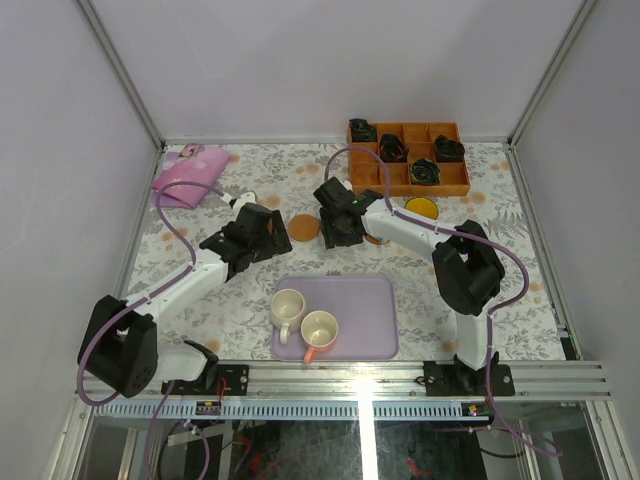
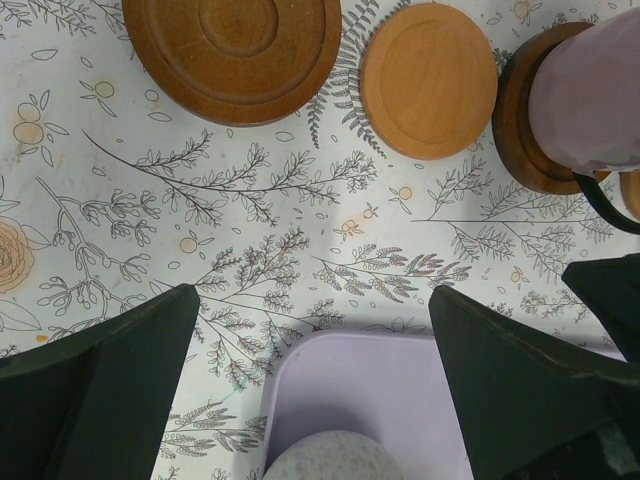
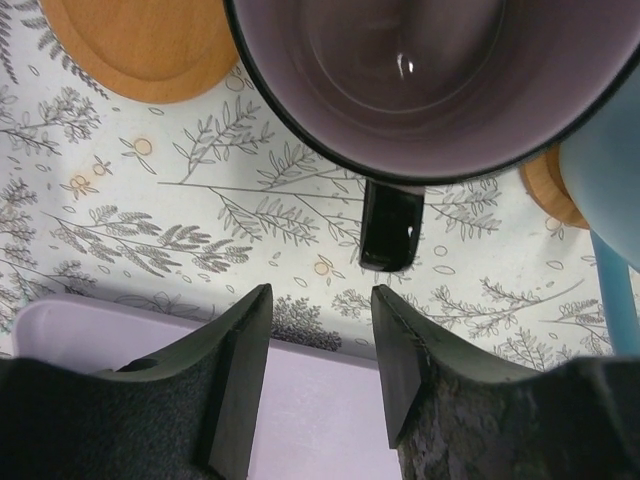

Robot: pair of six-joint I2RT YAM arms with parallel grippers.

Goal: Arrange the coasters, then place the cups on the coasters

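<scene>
The step in hand is the cups part – the coasters look arranged already. The mauve cup (image 3: pixel 420 80) stands just beyond the far edge of the lilac tray (image 3: pixel 300 400), on a dark coaster (image 2: pixel 512 115), w/ its dark handle (image 3: pixel 392 225) pointing toward the tray.

The right gripper (image 3: pixel 320 300) hovers beyond that tray edge. Its jaws are approx. half apart w/ nothing between them, and the handle is just ahead of the tips, not touched. The left gripper (image 2: pixel 312 295) is also beyond the far tray edge, jaws fully wide and empty.

Beyond the tray, two coasters are free: a second dark coaster (image 2: pixel 235 45) and a light coaster (image 2: pixel 428 80). On the tray wait the cream cup (image 1: pixel 288 305) and the pink-handle cup (image 1: pixel 320 328).

In my judgement the next move needs one arm to reach over the tray, grip a cup at rim or handle, and set it centred on a free coaster – w/o knocking the mauve cup.
</scene>
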